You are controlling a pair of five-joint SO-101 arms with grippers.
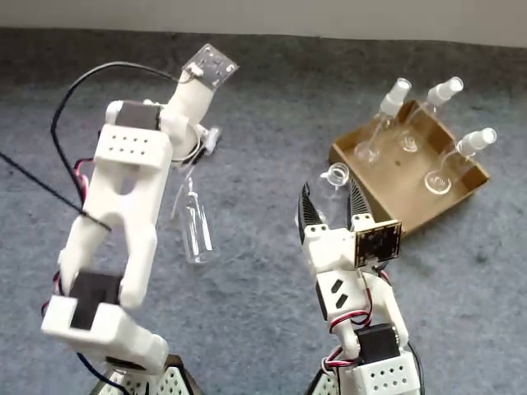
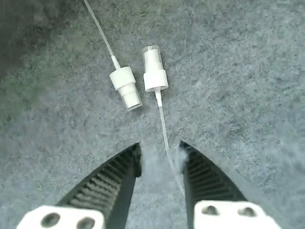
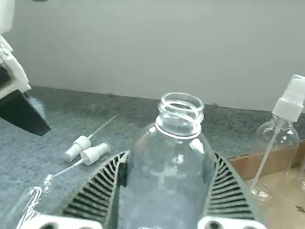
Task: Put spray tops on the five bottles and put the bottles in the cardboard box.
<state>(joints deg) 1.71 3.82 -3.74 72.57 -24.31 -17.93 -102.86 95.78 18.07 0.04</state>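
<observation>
Glass bottle (image 3: pixel 176 157) (uncapped) upright, clamped in right gripper (image 1: pixel 329 191), left gripper (image 2: pixel 160 145) parted slightly over spray tops (image 2: pixel 155 76).

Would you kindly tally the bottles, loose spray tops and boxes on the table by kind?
Bottles with spray tops: 3
Bottles without tops: 2
Loose spray tops: 2
Cardboard box: 1
Total: 8

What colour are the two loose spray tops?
The spray tops are white, clearest in the left wrist view.
</observation>
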